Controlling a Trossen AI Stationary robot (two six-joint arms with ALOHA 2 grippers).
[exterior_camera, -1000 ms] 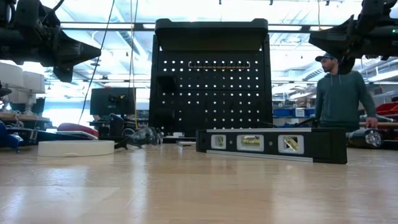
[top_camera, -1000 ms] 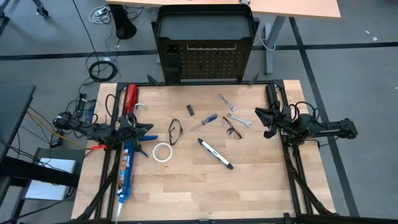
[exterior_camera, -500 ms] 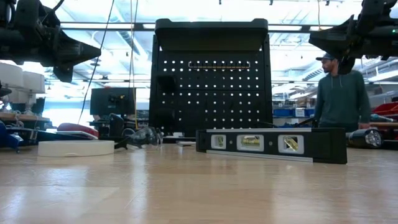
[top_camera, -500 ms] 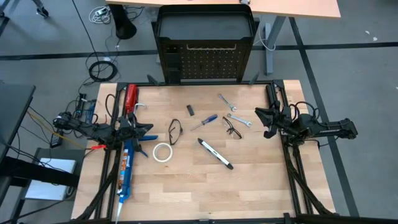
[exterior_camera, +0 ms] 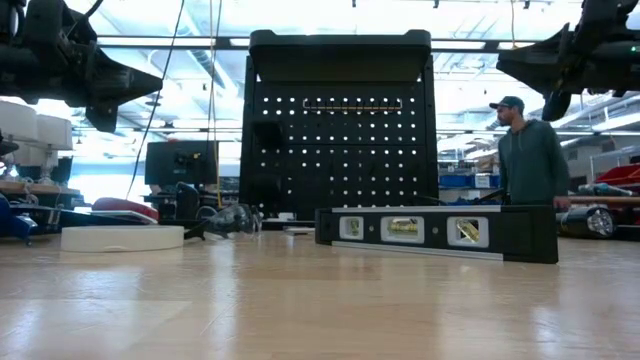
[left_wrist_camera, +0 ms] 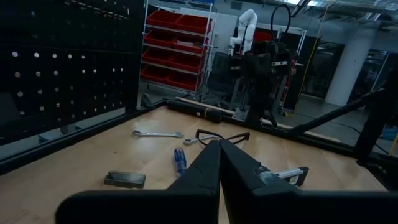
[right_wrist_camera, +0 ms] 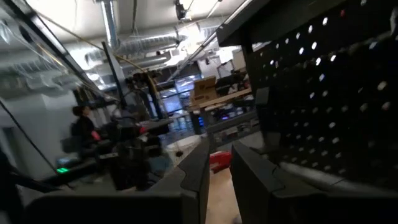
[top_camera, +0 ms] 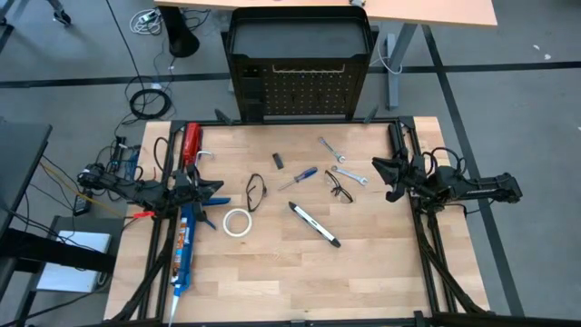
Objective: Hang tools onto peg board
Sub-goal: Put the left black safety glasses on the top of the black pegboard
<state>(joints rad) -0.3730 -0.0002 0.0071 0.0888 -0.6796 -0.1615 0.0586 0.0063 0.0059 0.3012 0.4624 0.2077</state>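
Note:
The black peg board (top_camera: 300, 91) stands upright at the table's far edge, also plain in the low view (exterior_camera: 340, 130). The tools lie flat on the wooden top: two wrenches (top_camera: 329, 148) (top_camera: 349, 174), a blue-handled screwdriver (top_camera: 298, 178), a white tape roll (top_camera: 238, 222), two pairs of glasses (top_camera: 256, 192) (top_camera: 339, 189) and a long black-and-white tool (top_camera: 314, 224). My left gripper (top_camera: 213, 193) hovers shut at the left edge, level, above the table. My right gripper (top_camera: 386, 177) hovers at the right edge, with only a narrow empty gap between its fingers (right_wrist_camera: 219, 152).
A red-handled tool (top_camera: 191, 143) and a long blue caulking gun (top_camera: 184, 250) lie under the left arm. A small black block (top_camera: 278, 161) lies near the far edge. A person (exterior_camera: 530, 150) stands in the room beyond the table. The nearest third of the tabletop is bare wood right of the caulking gun.
Both arms have kept still. The person behind the table has walked a little toward the peg board's side of the low view.

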